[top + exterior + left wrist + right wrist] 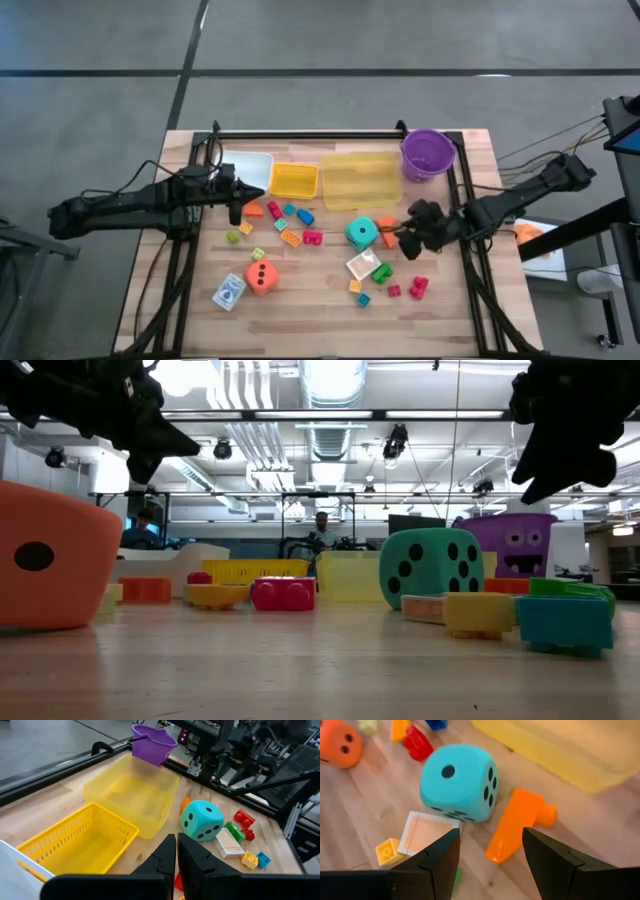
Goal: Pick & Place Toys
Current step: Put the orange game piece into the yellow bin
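Observation:
Toys lie scattered on the wooden table: a teal die [362, 233] [457, 782], an orange die [262, 277], a blue-white card box [229, 292] and several small bright bricks [300, 225]. My right gripper [410, 240] [491, 837] hangs open above the table on the right. Below it lie an orange brick [517, 822] and a white-framed square piece [427, 832] beside the teal die. My left gripper [240, 198] [176, 855] is shut and empty, held above the table's far left near the yellow basket.
Along the far edge stand a clear bin [245, 165], a yellow basket [293, 180], a yellow see-through bin [360, 180] and a purple bucket [428, 152]. Black frame rails [300, 133] run along the table's far edge and sides. Bare wood lies at the near edge.

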